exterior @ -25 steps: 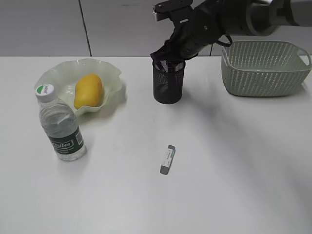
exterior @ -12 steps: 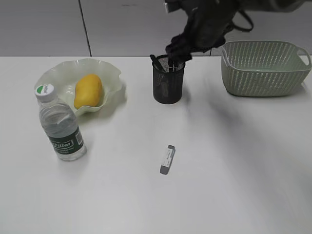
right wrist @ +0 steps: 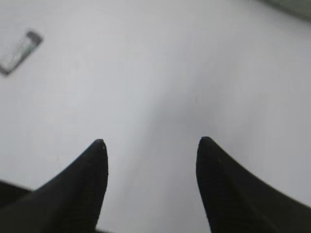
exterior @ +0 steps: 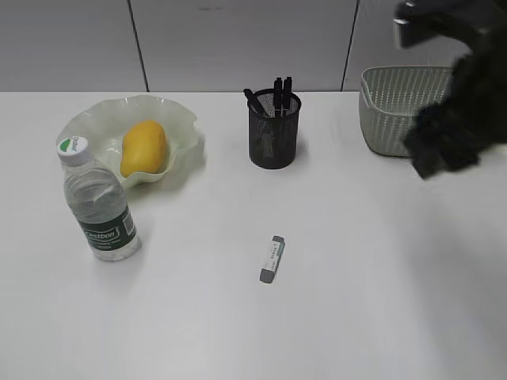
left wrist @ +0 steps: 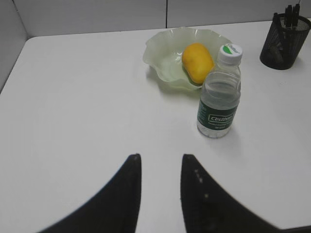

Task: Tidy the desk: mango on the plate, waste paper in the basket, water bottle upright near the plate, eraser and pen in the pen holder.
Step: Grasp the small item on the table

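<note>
We've got the right hand [right wrist: 150, 145] hanging over bare white desk [exterior: 356, 301] with its two dark fingers spread wide and nothing between them. In the exterior view it's a blurry black mass in front of the pale sage-green woven-look plastic basket [exterior: 392, 103], well to the right of the black wire-mesh pen holder [exterior: 274, 134]. We can't see inside the basket from here, so no word on the paper ball.

The left hand [left wrist: 160, 165] has its fingers only a little apart, a narrow gap, holding nothing, above empty desk some way short of the bottle.

Taking the pen holder as our landmark: a few dark pens [exterior: 279, 89] stick out of its top. Left of it sits the translucent pale-green wavy-rimmed plate [exterior: 186, 127] with the smooth yellow-orange mango [exterior: 143, 147] resting inside. Further left and toward the camera, just beside the plate, the small clear water bottle with the dark green label [exterior: 99, 202] stands upright, white cap on. The small grey-and-white eraser [exterior: 272, 259] lies flat on the desk straight in front of the pen holder, well apart from it and nowhere near either hand.
</note>
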Tool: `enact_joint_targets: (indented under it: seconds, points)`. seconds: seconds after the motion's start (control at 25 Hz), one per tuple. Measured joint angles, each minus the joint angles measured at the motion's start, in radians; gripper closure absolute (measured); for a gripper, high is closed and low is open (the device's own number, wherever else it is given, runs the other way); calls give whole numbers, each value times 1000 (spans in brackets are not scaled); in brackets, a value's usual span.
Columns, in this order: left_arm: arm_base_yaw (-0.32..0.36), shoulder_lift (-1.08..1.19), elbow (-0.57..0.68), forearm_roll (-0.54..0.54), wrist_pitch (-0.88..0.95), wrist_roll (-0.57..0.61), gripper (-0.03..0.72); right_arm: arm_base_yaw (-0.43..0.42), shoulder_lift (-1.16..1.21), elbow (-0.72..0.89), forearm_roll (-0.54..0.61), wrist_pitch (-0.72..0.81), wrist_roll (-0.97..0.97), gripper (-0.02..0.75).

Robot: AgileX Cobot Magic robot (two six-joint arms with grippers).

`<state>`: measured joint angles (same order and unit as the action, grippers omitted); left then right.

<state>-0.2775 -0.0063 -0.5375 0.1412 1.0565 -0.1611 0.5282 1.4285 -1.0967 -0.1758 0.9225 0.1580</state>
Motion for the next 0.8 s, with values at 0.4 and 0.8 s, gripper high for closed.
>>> enact_joint_targets:
  seconds: [0.4, 0.8]
  points:
    - [0, 0, 0, 0, 0, 0, 473, 0, -782, 458, 50, 196, 1, 282]
    - [0, 0, 0, 0, 0, 0, 473, 0, -1272, 580, 46, 133, -22, 296]
